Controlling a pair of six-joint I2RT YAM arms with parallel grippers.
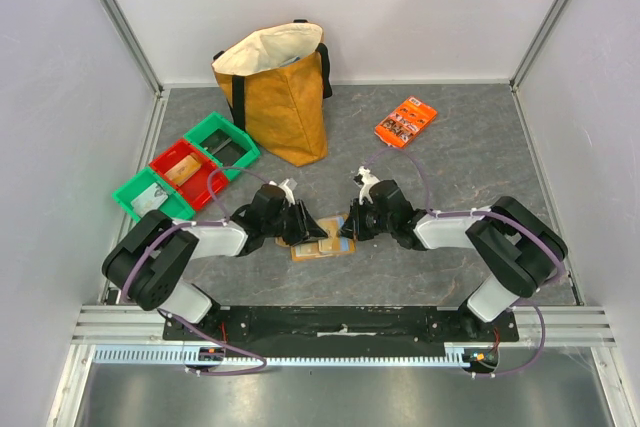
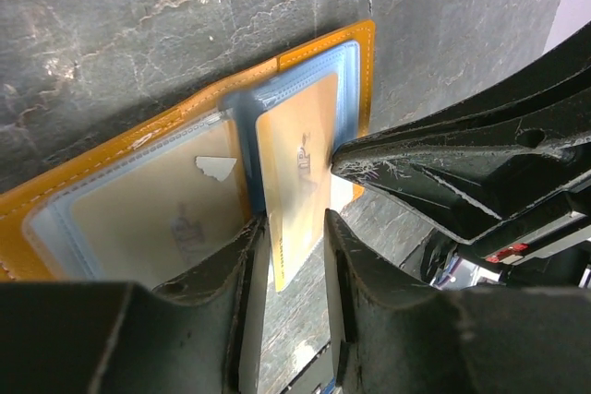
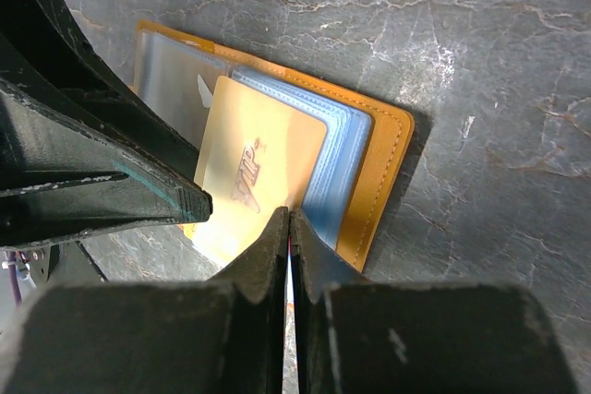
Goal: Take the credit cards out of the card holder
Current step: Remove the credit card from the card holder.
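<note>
The tan card holder [image 1: 308, 253] lies open on the table between my two grippers. In the left wrist view its blue-grey pockets [image 2: 245, 113] show, and a pale yellow credit card [image 2: 295, 149] sticks partly out of the right pocket. My left gripper [image 2: 295, 219] is open, with the card's free end between its fingers but not clamped. In the right wrist view the same card [image 3: 254, 173] carries a "VIP" print. My right gripper [image 3: 289, 216] is shut, its tips resting on the holder [image 3: 374, 168] at the card's edge. Another card [image 2: 157, 209] sits inside the left pocket.
A yellow tote bag [image 1: 280, 97] stands at the back. An orange printed packet [image 1: 405, 122] lies at the back right. Green and red bins [image 1: 185, 169] sit in a row at the left. Both arms meet at the table's front middle.
</note>
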